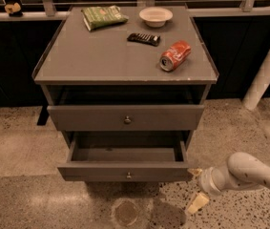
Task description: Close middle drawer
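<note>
Tool, spread open and empty, hangs low; the pulled-out middle drawer lies just to its left, front running crosswise, likely needing a rearward push

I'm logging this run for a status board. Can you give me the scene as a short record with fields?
middle drawer: pulled out, visible inside looks empty
top drawer: closed
hand: open, low beside the middle drawer's right front corner; contact unclear
cabinet top: green chip bag, white bowl, dark bar, red soda can lying on its side
</note>
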`<state>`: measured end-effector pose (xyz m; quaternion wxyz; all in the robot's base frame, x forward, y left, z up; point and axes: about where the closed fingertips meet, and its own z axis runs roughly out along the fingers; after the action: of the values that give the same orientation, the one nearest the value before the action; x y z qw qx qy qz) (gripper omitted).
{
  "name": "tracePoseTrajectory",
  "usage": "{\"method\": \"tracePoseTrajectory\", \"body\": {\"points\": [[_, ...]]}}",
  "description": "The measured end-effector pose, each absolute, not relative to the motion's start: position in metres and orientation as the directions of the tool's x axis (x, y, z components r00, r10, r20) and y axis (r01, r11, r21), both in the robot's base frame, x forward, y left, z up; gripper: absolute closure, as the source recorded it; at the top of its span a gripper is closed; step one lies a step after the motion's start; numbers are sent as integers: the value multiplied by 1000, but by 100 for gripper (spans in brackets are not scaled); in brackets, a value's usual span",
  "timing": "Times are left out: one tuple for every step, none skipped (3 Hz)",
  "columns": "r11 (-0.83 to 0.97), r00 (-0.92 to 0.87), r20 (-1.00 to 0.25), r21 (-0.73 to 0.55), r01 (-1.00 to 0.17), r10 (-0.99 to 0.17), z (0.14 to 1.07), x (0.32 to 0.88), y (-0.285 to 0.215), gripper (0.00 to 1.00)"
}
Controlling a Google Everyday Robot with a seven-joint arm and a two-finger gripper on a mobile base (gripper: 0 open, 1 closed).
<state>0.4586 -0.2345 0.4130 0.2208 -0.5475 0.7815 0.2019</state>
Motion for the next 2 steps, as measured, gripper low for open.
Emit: {"method": "tracePoseTrajectory", "body": {"points": [[311, -283, -567, 49, -949, -774, 449, 530, -224, 0], [311, -283, -567, 49, -949, -774, 449, 530, -224, 0]]}}
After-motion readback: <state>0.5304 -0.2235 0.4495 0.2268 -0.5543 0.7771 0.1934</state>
